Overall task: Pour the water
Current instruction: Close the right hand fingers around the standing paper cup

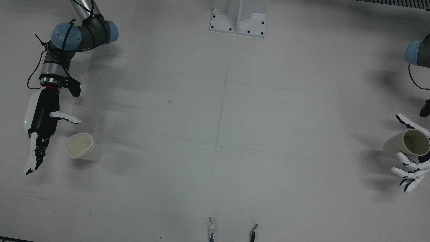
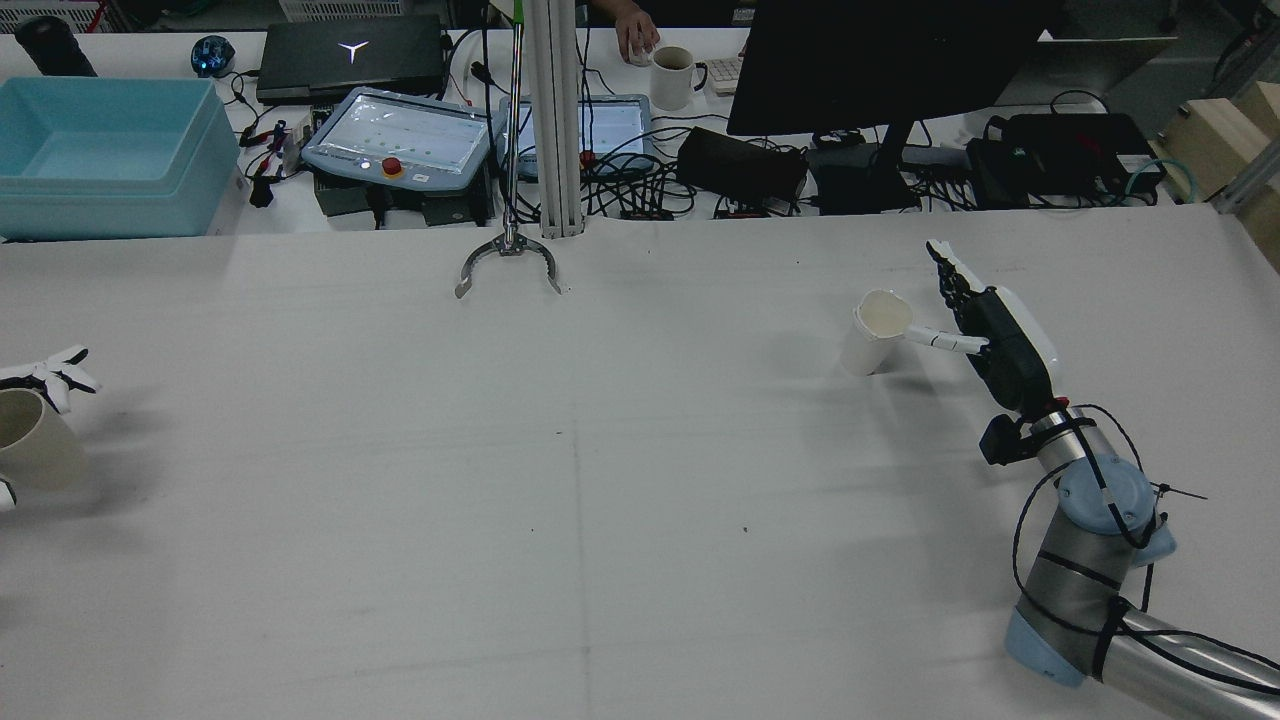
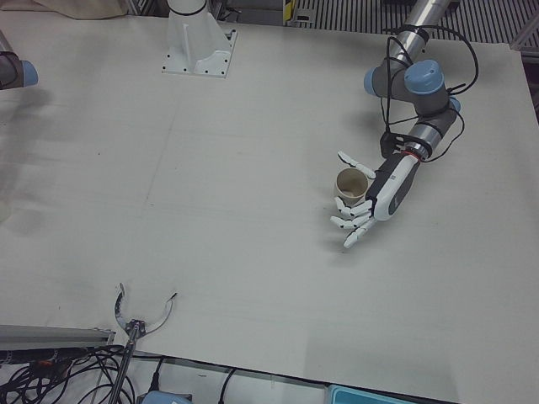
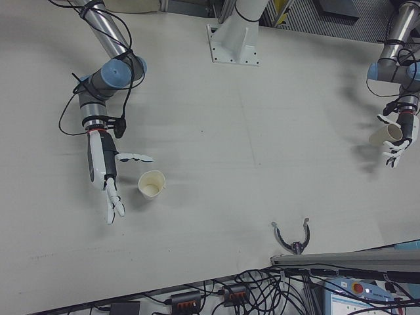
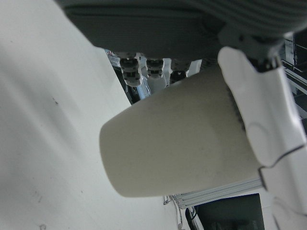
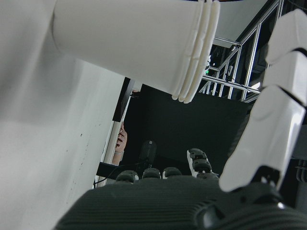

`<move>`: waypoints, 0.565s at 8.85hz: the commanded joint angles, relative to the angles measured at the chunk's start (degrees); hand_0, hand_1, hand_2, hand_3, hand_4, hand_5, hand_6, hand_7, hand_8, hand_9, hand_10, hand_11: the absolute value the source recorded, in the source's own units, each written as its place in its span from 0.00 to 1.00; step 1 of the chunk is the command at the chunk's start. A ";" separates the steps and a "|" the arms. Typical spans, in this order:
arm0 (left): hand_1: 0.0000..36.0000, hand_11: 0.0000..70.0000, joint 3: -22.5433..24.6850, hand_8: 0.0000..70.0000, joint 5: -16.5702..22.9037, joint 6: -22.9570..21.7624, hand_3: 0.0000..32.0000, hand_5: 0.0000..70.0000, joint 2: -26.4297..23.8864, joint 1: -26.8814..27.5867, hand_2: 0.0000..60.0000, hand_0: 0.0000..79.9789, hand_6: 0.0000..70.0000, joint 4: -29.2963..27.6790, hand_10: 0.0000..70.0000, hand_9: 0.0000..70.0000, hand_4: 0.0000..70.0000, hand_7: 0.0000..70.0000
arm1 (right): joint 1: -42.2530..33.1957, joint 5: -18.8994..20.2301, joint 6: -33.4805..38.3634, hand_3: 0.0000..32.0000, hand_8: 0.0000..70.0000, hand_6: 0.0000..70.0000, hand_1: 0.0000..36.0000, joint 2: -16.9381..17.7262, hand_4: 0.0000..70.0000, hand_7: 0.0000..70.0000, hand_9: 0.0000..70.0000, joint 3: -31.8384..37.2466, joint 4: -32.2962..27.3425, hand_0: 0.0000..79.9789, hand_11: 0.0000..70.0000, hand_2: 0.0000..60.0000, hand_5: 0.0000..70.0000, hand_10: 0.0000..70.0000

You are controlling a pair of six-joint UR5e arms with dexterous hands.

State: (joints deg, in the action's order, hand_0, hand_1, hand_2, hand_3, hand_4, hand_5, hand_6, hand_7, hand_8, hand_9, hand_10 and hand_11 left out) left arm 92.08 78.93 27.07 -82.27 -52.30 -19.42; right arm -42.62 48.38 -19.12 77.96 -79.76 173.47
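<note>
A white paper cup (image 1: 82, 147) stands upright on the table in front of my right arm; it also shows in the rear view (image 2: 875, 330) and the right hand view (image 6: 134, 43). My right hand (image 1: 43, 134) is open beside it, fingers straight, thumb stretched toward the cup's rim, not gripping. A beige cup (image 1: 406, 143) stands at the opposite side of the table. My left hand (image 1: 411, 158) is open around it, thumb on one side and spread fingers on the other. In the left hand view the beige cup (image 5: 182, 143) lies close against the palm.
A white arm pedestal base (image 1: 238, 18) is bolted at the table's far middle. A metal claw-shaped bracket (image 2: 507, 262) on a post sits at the operators' edge. Beyond that edge a desk holds a blue bin (image 2: 105, 150), pendants and cables.
</note>
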 commanded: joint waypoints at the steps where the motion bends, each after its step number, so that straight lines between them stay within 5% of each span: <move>1: 0.19 0.17 -0.24 0.06 0.00 0.00 0.00 1.00 0.00 0.09 0.00 0.63 0.31 0.00 0.11 0.14 0.58 0.53 | -0.01 -0.13 1.37 0.00 0.00 0.02 0.43 -0.62 0.11 0.03 0.00 0.56 -0.15 0.59 0.02 0.23 0.13 0.00; 5: 0.19 0.17 0.03 0.06 0.00 0.00 0.00 1.00 0.00 0.00 0.00 0.63 0.31 -0.09 0.11 0.14 0.59 0.53 | 0.26 -0.13 1.37 0.00 0.00 0.04 0.42 -2.90 0.17 0.06 0.00 6.02 -0.33 0.59 0.03 0.25 0.13 0.01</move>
State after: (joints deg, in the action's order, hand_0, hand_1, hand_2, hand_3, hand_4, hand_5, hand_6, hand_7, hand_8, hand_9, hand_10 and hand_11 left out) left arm 91.90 78.93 27.07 -82.26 -52.24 -19.45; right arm -42.50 48.23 -17.79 76.67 -75.92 173.22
